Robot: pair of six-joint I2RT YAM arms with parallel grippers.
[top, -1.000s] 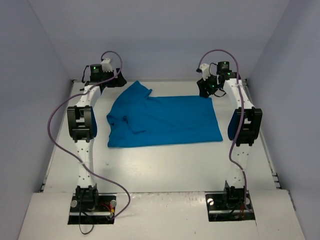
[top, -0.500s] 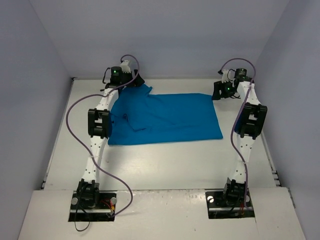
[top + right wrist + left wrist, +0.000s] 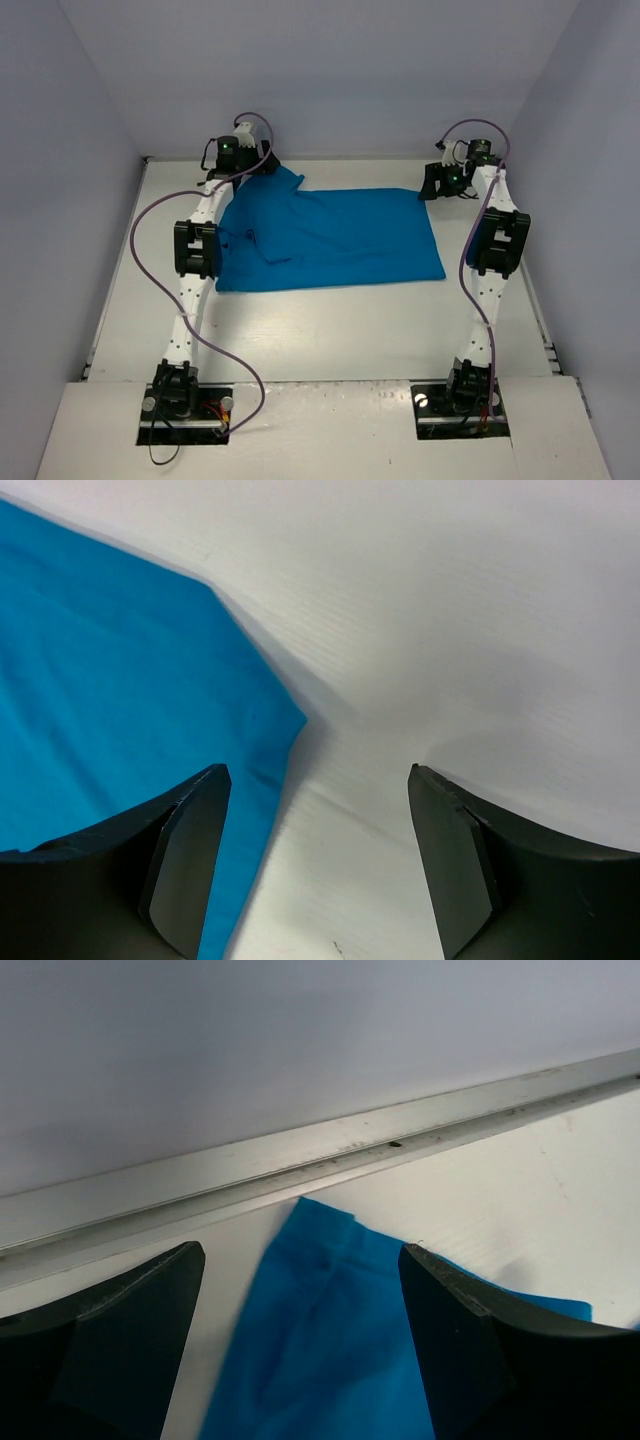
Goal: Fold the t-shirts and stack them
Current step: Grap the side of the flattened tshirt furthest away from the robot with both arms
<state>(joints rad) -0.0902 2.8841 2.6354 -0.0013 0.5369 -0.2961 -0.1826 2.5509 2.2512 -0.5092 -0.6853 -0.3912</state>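
Note:
A teal-blue t-shirt (image 3: 330, 238) lies flat on the white table, its left side folded and rumpled, one tip reaching toward the back wall. My left gripper (image 3: 262, 165) hovers over that far-left tip, open and empty; the left wrist view shows the cloth (image 3: 330, 1340) between the spread fingers (image 3: 480, 1350). My right gripper (image 3: 432, 184) is open and empty at the shirt's far-right corner; the right wrist view shows that corner (image 3: 150, 700) by the left finger (image 3: 180, 860), with bare table between the jaws.
A metal rail (image 3: 330, 1155) runs along the foot of the back wall just beyond the shirt tip. Pale walls enclose the table (image 3: 330, 330) at the back and both sides. Purple cables (image 3: 140, 230) loop from both arms.
The left arm swung right from the far-left corner to the shirt's far-left tip. The right arm moved right to the shirt's far-right corner. The shirt has not moved.

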